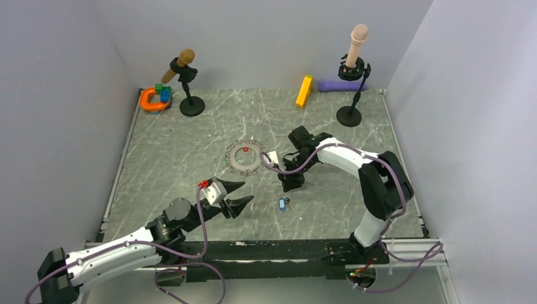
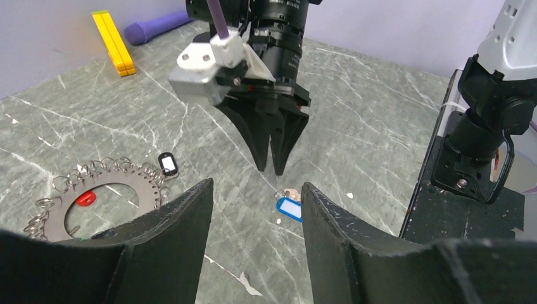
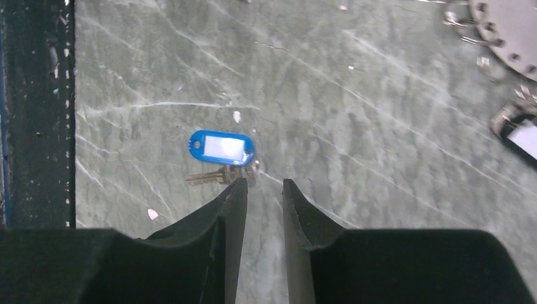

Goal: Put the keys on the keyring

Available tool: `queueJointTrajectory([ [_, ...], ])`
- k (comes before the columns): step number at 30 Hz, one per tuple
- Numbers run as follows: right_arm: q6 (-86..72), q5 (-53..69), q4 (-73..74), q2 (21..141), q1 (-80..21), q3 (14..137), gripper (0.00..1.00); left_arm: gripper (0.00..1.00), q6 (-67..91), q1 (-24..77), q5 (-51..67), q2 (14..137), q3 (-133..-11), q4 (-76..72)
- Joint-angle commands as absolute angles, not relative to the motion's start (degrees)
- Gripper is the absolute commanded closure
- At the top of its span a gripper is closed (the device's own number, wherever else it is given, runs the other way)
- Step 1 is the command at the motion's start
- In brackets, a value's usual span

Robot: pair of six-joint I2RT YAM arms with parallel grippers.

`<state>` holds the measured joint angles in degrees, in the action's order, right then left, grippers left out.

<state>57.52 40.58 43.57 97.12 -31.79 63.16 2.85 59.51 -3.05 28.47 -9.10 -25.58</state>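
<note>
One blue-tagged key (image 3: 221, 147) is found lying loose, near-right of the keyring (image 1: 246, 157); the narrowly parted right gripper (image 3: 264, 183) and the wider-open left gripper (image 2: 256, 187) are found empty.

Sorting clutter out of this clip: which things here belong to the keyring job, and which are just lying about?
Job:
- keyring
- blue-tagged key
- black-tagged key
- red tag, inside the ring

Lying about:
- yellow block
- orange toy
- purple cylinder
- left stand
- right stand
</note>
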Motion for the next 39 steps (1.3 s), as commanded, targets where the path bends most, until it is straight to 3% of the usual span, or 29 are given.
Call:
queueJointTrajectory([
  [1, 63.2, 40.9, 47.2, 99.8, -34.9, 64.3, 0.67, 0.42, 4.4, 59.8, -4.2, 27.4, -8.4, -26.6],
  [8, 63.3, 38.1, 45.9, 102.9, -35.9, 65.0, 0.63, 0.41, 4.2, 59.7, -4.9, 25.8, -7.5, -26.0],
  [17, 63.3, 37.4, 46.1, 104.8, -36.0, 65.8, 0.66, 0.41, 4.4, 59.8, -5.2, 24.9, -6.9, -25.6],
  [24, 63.6, 39.1, 47.8, 105.7, -36.0, 66.7, 0.83, 0.40, 4.0, 59.7, -5.3, 25.5, -7.0, -26.0],
  [28, 63.5, 39.5, 48.4, 105.6, -35.9, 67.4, 1.00, 0.41, 4.1, 59.8, -5.3, 25.7, -7.1, -26.1],
  [34, 63.6, 43.5, 47.4, 99.6, -35.5, 67.7, 1.00, 0.41, 4.1, 59.8, -5.0, 25.8, -7.5, -26.2],
  [39, 67.5, 54.5, 44.9, 89.5, -33.0, 67.2, 1.00, 0.41, 3.8, 59.8, -4.3, 26.6, -8.4, -27.2],
])
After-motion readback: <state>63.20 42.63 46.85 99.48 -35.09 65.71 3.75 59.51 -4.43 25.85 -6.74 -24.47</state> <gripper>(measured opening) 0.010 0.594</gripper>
